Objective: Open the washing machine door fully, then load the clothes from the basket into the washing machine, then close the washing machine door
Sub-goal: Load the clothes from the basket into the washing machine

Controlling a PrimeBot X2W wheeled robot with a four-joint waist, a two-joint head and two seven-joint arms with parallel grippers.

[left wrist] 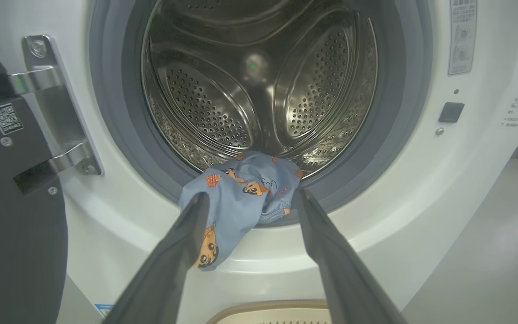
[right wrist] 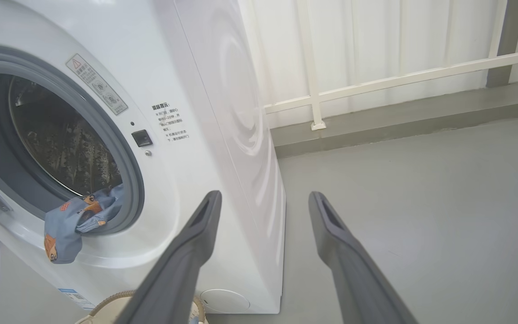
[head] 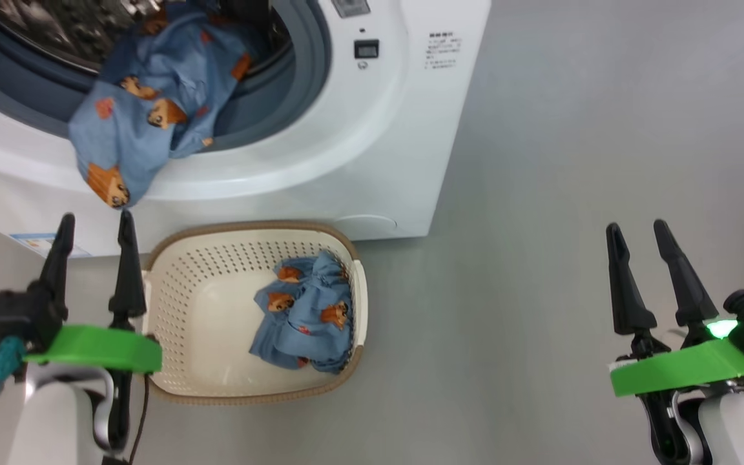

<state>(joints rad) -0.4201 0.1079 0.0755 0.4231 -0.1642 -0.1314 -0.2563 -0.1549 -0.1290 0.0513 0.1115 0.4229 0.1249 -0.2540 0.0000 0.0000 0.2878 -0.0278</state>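
Two bear-print pieces make up the clothes. The draped piece lies over the lower lip of the washing machine mouth, partly inside the drum and partly hanging down the white front. The bundled piece sits crumpled in the basket, which stands on the floor right against the foot of the washing machine.

I judge both to be thin, light, limp fabric. They are not fragile, but they have no stiffness, so whatever I lift will sag and trail. A pinch on a single thin layer could slip free, so I would take the bundled piece by the thick gathered fold at the top of its heap. The draped piece looks likely to slide out of the washing machine, and I would grip it at the hanging end and carry that back inside.

My left gripper has its fingers spread wide, holding nothing and touching nothing. It hovers in front of the washing machine, just below the hanging end. My right gripper is likewise wide apart and empty, well off past the washing machine's right corner. The washing machine door stands swung open on the hinge side.
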